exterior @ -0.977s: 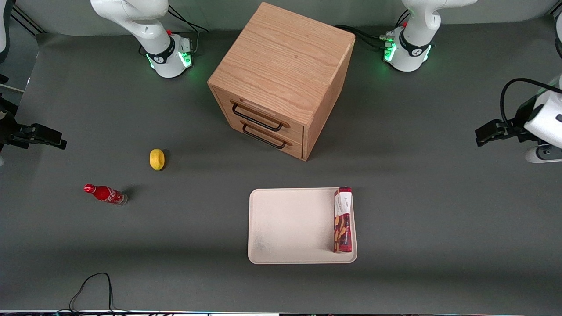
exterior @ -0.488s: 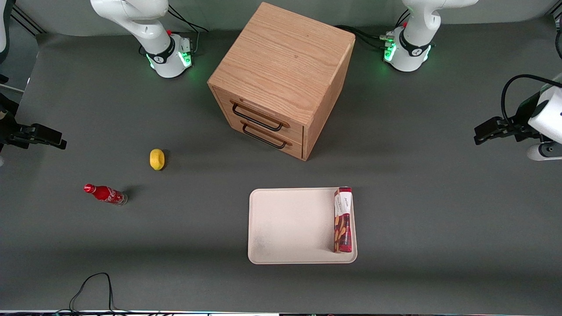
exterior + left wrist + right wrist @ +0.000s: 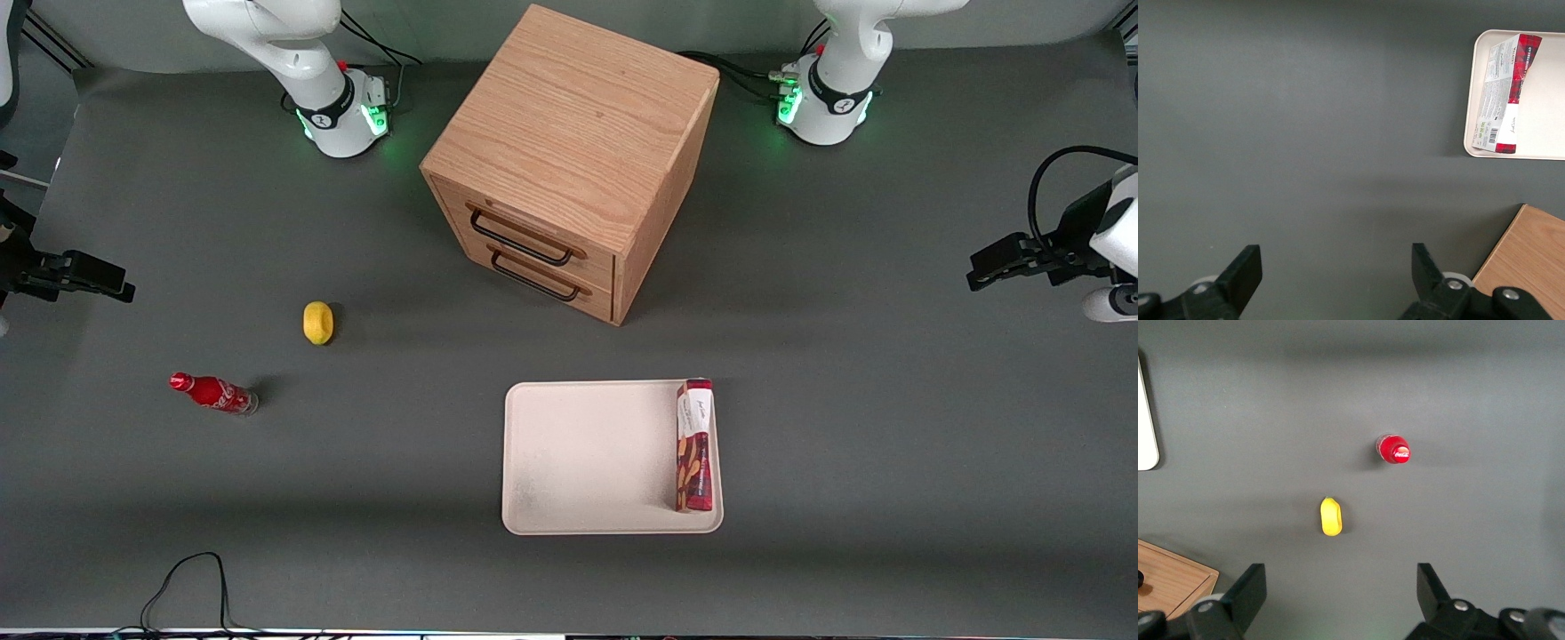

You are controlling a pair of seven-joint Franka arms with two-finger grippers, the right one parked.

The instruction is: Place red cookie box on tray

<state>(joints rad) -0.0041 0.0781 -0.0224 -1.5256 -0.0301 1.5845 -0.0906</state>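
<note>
The red cookie box [image 3: 694,444] lies flat in the cream-white tray [image 3: 587,458], along the tray's short rim nearest the working arm, white label end pointing toward the cabinet. The left wrist view shows the same box [image 3: 1503,93] inside the tray [image 3: 1546,127]. My left gripper [image 3: 978,271] hangs above the bare mat toward the working arm's end of the table, well apart from the tray. Its fingers [image 3: 1245,270] stand wide open with nothing between them, the gripper [image 3: 1335,267] over grey mat.
A wooden two-drawer cabinet [image 3: 569,160] stands farther from the front camera than the tray; its corner [image 3: 1531,260] shows near the gripper. A yellow lemon [image 3: 317,322] and a small red cola bottle [image 3: 213,392] lie toward the parked arm's end. A black cable [image 3: 191,578] loops at the front edge.
The left arm has risen slightly. The box and tray have not moved.
</note>
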